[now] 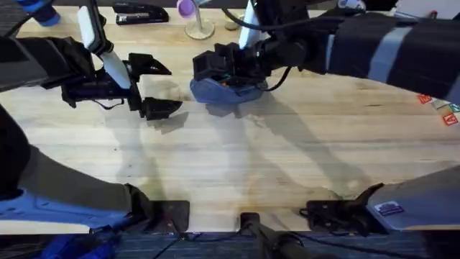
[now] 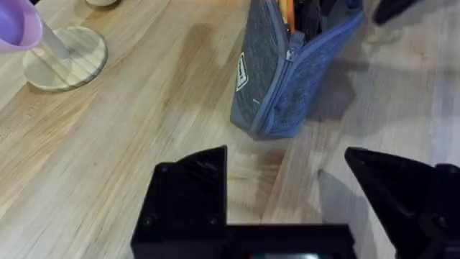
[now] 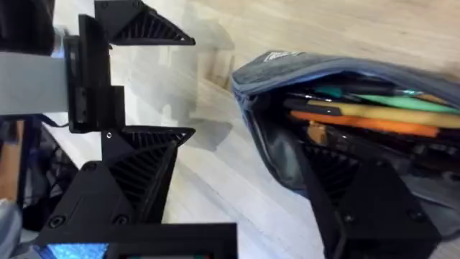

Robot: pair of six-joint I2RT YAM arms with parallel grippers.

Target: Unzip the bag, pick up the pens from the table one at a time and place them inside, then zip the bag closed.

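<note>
The blue-grey bag (image 1: pixel 228 91) lies at the far middle of the table (image 1: pixel 237 158) with its zipper open. Pens lie inside it: an orange one (image 3: pixel 374 123), a yellow one (image 3: pixel 392 112) and a green one (image 3: pixel 392 98). My right gripper (image 3: pixel 241 205) is open right at the bag, one finger (image 3: pixel 366 201) at its open mouth and the other (image 3: pixel 115 198) outside it. To the left of the bag my left gripper (image 1: pixel 154 86) stands open and empty. From its wrist view the bag (image 2: pixel 284 79) stands just beyond the left gripper (image 2: pixel 287 194), apart from it.
A purple piece on a round wooden stand (image 1: pixel 198 27) is behind the bag, also the stand (image 2: pixel 65 57) in the left wrist view. A black stapler (image 1: pixel 140 13) lies at the far edge. Coloured cards (image 1: pixel 442 108) sit at the right edge.
</note>
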